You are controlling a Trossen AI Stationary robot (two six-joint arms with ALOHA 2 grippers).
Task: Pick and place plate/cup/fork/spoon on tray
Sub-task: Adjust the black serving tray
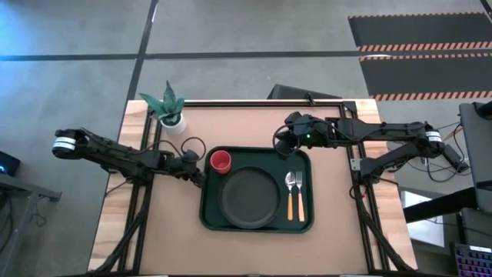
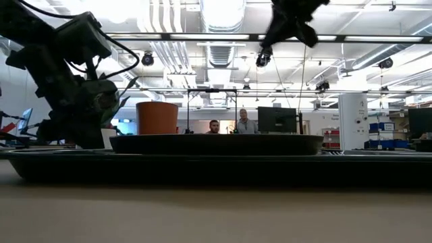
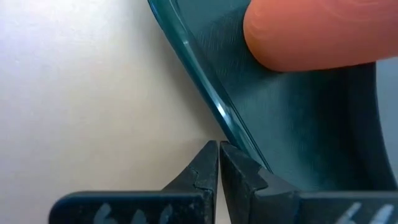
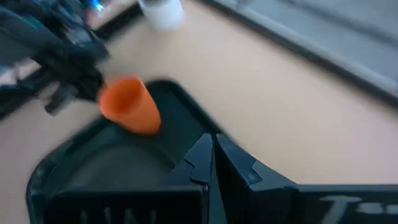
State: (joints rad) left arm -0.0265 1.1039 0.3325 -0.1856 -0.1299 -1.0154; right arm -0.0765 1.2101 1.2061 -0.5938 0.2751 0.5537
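The dark green tray point(image 1: 207, 215) lies in the middle of the table. On it are the dark plate point(image 1: 248, 197), the red cup point(image 1: 221, 161) upright in its far left corner, and the spoon point(image 1: 290, 201) and fork point(image 1: 300, 201) side by side on its right part, heads toward the far edge. My left gripper point(image 1: 201, 175) is shut, low at the tray's left rim just near of the cup; its tips point(image 3: 217, 147) stand at the rim's outer edge point(image 3: 211, 99). My right gripper point(image 1: 280, 143) is shut and empty, high over the tray's far right corner point(image 4: 211, 140). My left gripper's shut fingertips point(image 3: 208, 152) stand right against the outer edge of the tray's left rim point(image 3: 233, 127), coming in low from the table's left. I cannot tell whether they touch it.
A white pot with a green plant point(image 1: 171, 109) stands at the table's far left, behind my left arm. People show in the room beyond the table point(image 2: 244, 124). Bare table lies to the near side of the tray and on both sides of it.
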